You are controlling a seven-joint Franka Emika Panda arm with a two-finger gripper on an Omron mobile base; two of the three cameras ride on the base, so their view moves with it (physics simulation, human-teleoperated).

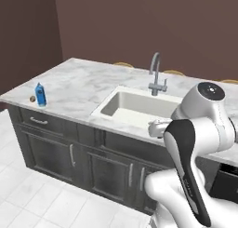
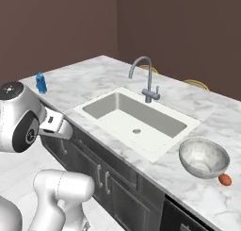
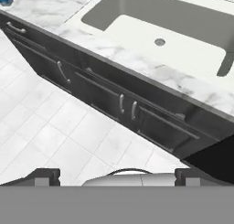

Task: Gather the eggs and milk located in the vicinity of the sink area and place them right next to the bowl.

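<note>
Fingers (image 3: 117, 176) are standing wide apart, holding nothing, hanging in front of the dark cabinet doors (image 3: 121, 109) over the white tiled floor (image 3: 50, 131). Milk carton (image 1: 40, 94) is standing upright near the far left end of the marble tabletop (image 1: 79, 90), well apart from the sink (image 1: 135, 107). Egg (image 1: 32, 99) is lying just beside the carton, on its left. Bowl (image 2: 204, 157) is sitting on the tabletop right of the sink, with a small orange egg (image 2: 225, 179) just beside it.
</note>
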